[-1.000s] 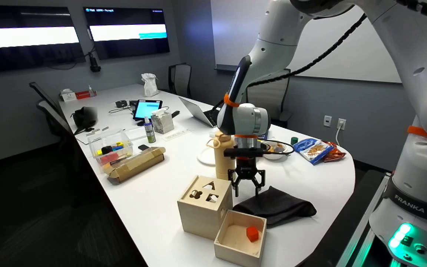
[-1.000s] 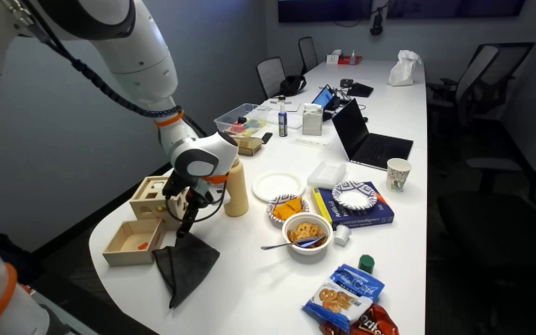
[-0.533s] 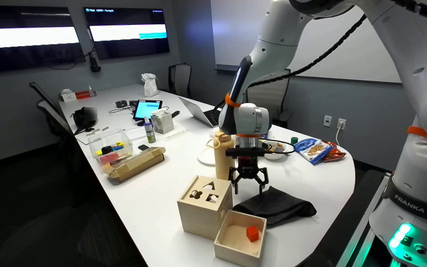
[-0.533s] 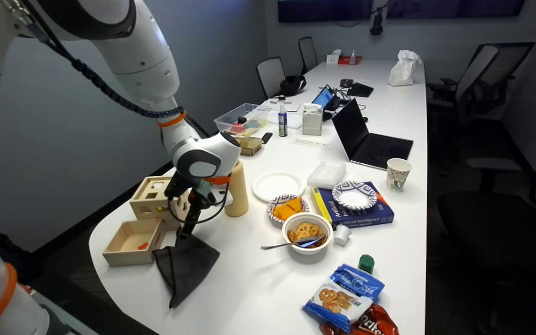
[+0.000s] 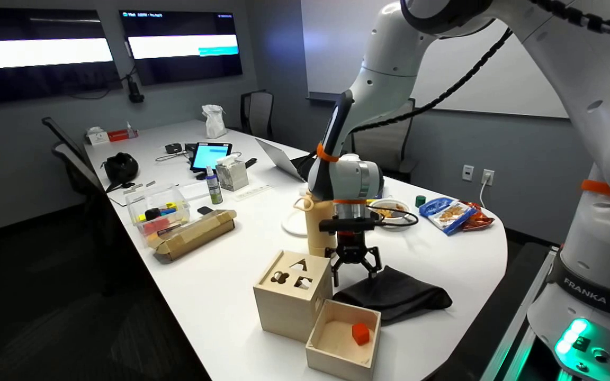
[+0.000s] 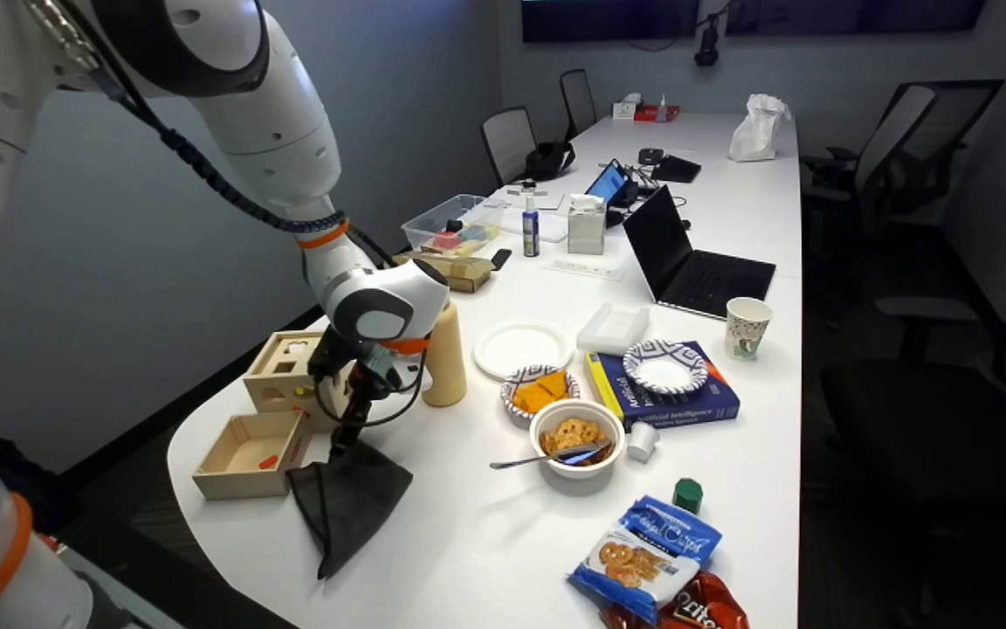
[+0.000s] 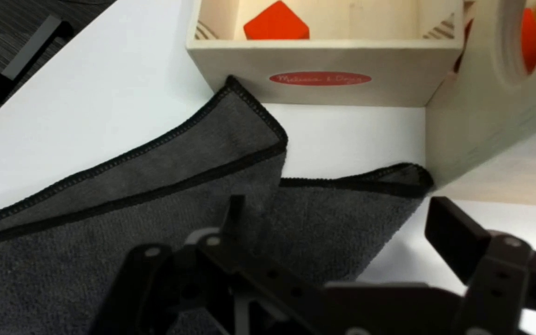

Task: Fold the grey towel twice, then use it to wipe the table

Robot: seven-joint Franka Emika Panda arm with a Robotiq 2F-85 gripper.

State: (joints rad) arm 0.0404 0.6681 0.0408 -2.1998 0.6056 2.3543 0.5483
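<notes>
The Robotiq gripper point(image 5: 353, 277) points down, its jaws spread wide, with nothing in their hold. In the wrist view it straddles an edge of the grey towel point(image 7: 193, 232): one finger is over the cloth, and the other fingertip point(image 7: 456, 239), toward 3 o'clock, is past the edge, over the white conference table point(image 7: 110, 107). Whether either touches cloth or table top I cannot tell.

From there the towel spreads toward 8 o'clock, one layer turned over another with the hems out of line. Toward 10 o'clock a corner reaches the lidless Melissa & Doug wooden box point(image 7: 324, 60), which stands at 12; toward 2 o'clock another corner lies against or just beside the shape-sorting box point(image 7: 477, 135). A red-orange block point(image 7: 277, 23) sits inside the wooden box at 11.

Farther out, in an exterior view, a tan bottle point(image 5: 320, 227) stands upright at 11 o'clock, and a blue snack bag point(image 5: 449, 214) lies well apart at 2.

The step in hand looks to be the folding: one fold seems made and the second not, though the layers are hard to count; wiping probably waits. The next move calls for going down close to the table top, closing on every layer at that edge, and carrying it toward 8 o'clock over the rest. A shallow pinch could take the upper layer alone and peel the first fold apart.
</notes>
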